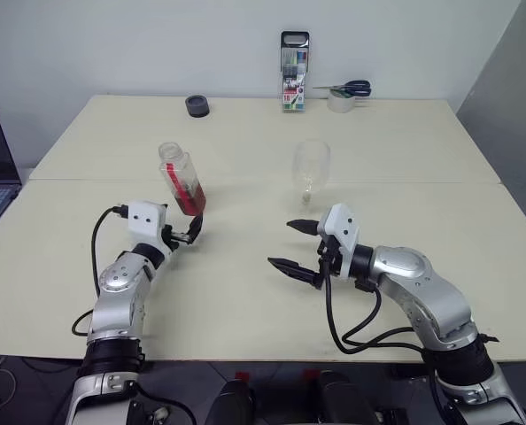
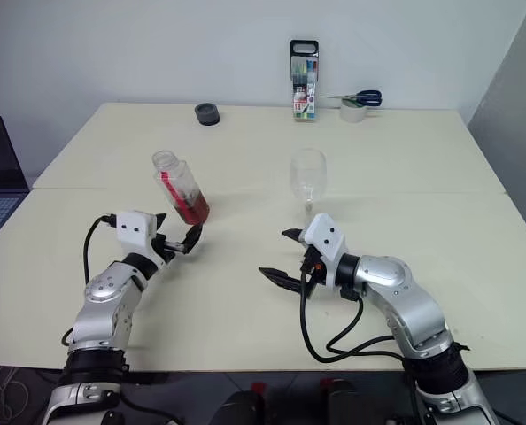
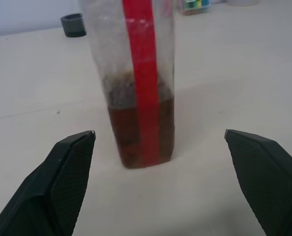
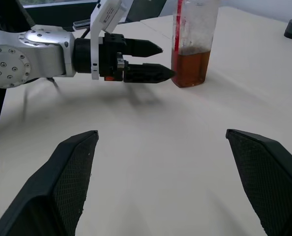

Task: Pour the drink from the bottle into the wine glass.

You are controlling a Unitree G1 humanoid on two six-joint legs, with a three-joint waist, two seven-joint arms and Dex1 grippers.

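Your bottle [image 1: 182, 181] stands upright on the table [image 1: 440, 159], long axis vertical, uncapped mouth up, in the left half and about midway between the near and far edges. The drink [image 3: 141, 130] fills only its lower part, and the red label stripe faces your left gripper [image 2: 176, 234]. That gripper's fingers are spread wide, pointing level at the bottle's base, close to it but not touching. The wine glass [image 1: 310, 166] stands upright near the table's middle, well apart from the bottle. Your right gripper [image 1: 293, 245] sits just in front of the glass, fingers wide apart, holding nothing.
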